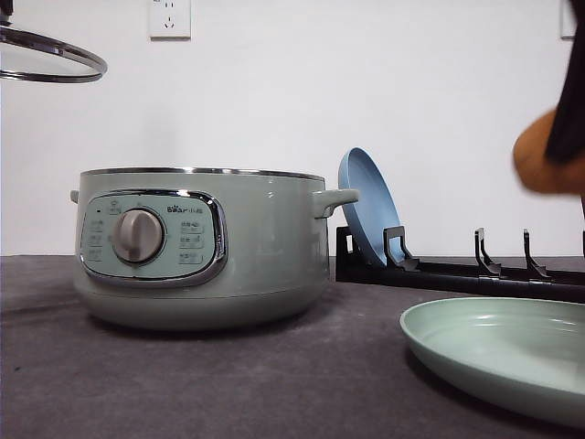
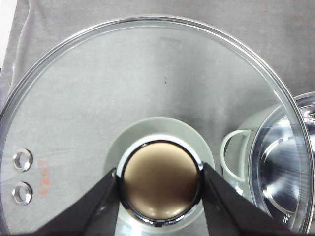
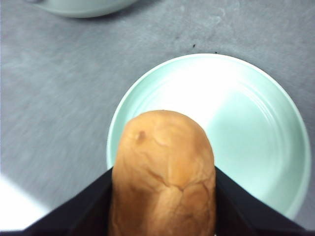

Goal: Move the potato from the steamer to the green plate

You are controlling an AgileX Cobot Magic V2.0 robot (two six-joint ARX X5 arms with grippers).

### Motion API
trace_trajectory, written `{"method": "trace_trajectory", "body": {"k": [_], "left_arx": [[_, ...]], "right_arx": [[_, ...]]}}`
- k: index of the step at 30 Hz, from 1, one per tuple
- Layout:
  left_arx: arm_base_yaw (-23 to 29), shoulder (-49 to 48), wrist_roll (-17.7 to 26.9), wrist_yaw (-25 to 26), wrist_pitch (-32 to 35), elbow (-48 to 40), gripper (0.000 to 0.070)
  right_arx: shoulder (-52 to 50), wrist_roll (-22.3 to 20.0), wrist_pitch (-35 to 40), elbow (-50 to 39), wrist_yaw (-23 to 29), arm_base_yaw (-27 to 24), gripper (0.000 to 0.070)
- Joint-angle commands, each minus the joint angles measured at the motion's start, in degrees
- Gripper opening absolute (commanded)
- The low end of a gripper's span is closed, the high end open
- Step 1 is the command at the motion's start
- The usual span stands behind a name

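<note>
Right pincer [image 3: 162,196] gripping the potato [image 3: 165,172] across its middle, hanging above the green plate [image 3: 256,128] at near right. Feeling firm, fairly heavy, rough-skinned, probably unlikely to slip. Left pincer [image 2: 160,189] clamping the lid knob [image 2: 161,183], holding the glass lid [image 2: 123,88] high, left of the steamer [image 1: 265,247].

A dark grey table [image 1: 274,384] is seen. The steamer [image 1: 196,247] is set left of centre, the green plate [image 1: 498,357] near the right edge, a black rack [image 1: 457,270] behind.
</note>
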Motion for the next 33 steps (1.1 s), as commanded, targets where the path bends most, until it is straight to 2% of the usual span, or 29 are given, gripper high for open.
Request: {"method": "trace_trajectory", "body": {"k": [1,8,18,33], "left_arx": [[-0.1,-0.7,-0.3,0.2,2.0,2.1,0.0000],[-0.1,-0.7,-0.3,0.2,2.0,2.1,0.0000],[-0.1,-0.7,-0.3,0.2,2.0,2.1,0.0000],[-0.1,-0.7,-0.3,0.2,2.1,2.1,0.0000]], "right_arx": [[1.2,1.5,3.0,-1.2,0.4,0.1,0.0178],[7.6,2.1,10.9,-4.9,0.4,-3.1,0.0178],[17.7,-1.7,15.8,-4.9,-0.2,-7.8,0.0178],[24.5,-3.7,19.7,-5.4,-1.8,-8.4,0.0179]]}}
